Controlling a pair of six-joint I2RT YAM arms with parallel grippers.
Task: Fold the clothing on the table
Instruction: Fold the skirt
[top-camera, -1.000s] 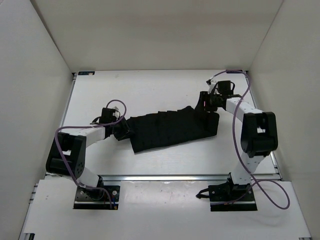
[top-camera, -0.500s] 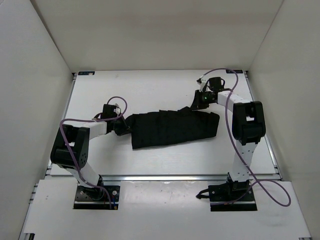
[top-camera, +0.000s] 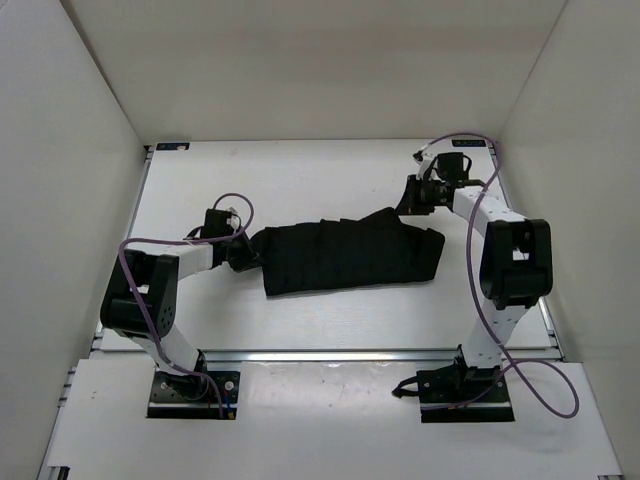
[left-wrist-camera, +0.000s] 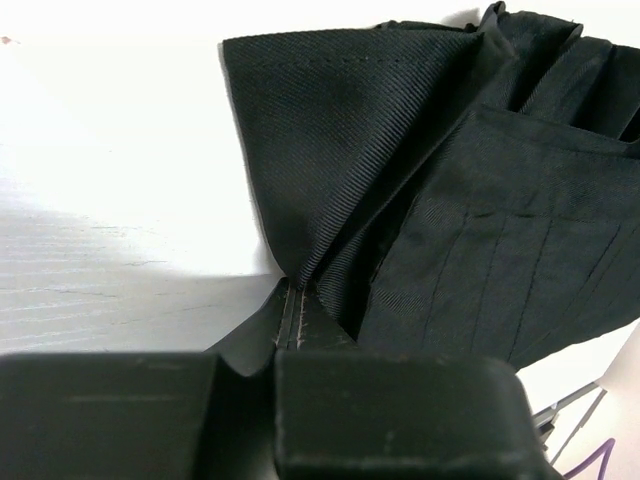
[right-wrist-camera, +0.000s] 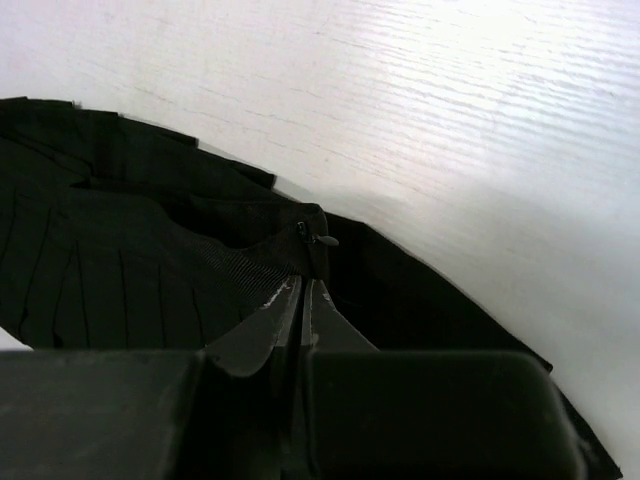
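One piece of clothing (top-camera: 345, 255) lies on the worktop (top-camera: 300, 180), a single black garment stretched out left to right across the middle, well clear of the near edge and the far edge. Its right end reaches closer to the right edge than its left end does to the left edge. Pleat-like creases run across it, and its far right corner is drawn up into a small peak.

Two arms work it, one at each end. The left claw (top-camera: 245, 258) sits at the garment's left end, its fingers pressed together on the cloth. In the left wrist view the clothing (left-wrist-camera: 450, 200) bunches into folds that converge exactly where the left claw (left-wrist-camera: 290, 310) pinches, with bare white worktop (left-wrist-camera: 110, 150) to the left of it.

The right claw (top-camera: 408, 200) is at the raised far right corner, likewise clamped on the fabric. In the right wrist view the right claw (right-wrist-camera: 300, 300) is closed on a thick hemmed edge of the clothing (right-wrist-camera: 130, 260), just below one small dark stud (right-wrist-camera: 322, 240), and the worktop (right-wrist-camera: 450, 120) spreads out beyond.

Two purple cables, one along each arm, loop above the worktop: the left cable (top-camera: 128, 262) and the right cable (top-camera: 470, 235).
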